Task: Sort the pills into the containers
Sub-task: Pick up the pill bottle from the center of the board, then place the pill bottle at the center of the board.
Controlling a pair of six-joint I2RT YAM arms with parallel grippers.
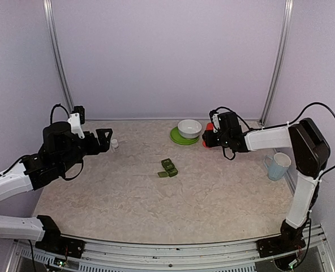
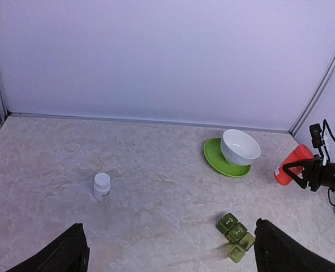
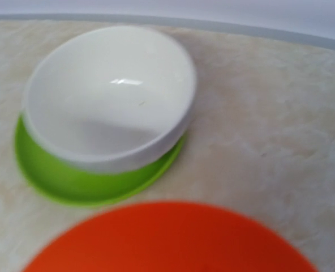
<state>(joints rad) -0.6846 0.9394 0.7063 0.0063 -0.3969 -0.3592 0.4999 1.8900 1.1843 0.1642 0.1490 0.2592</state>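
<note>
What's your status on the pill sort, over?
Left gripper: jaws open, empty. Right gripper: jaws shut on red bottle, near bowl. Containers mid-table, no arm near. Nothing blocking them.

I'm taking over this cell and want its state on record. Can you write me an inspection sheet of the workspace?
Surface: beige marbled tabletop, no spills seen.
Job's things: small dark green plastic strip of three joined compartments near the centre, ungripped; loose pills: nothing seen.
Clutter: tiny white bottle upright at left; white bowl on round green plate at the back; pale blue mug at right.
Grippers: left gripper open, empty; right gripper shut on red cylindrical bottle, held tilted, right of the plate.
Cables: black cables loop off both arms, clear of the objects.
Surroundings: pale lilac walls, metal corner posts.
</note>
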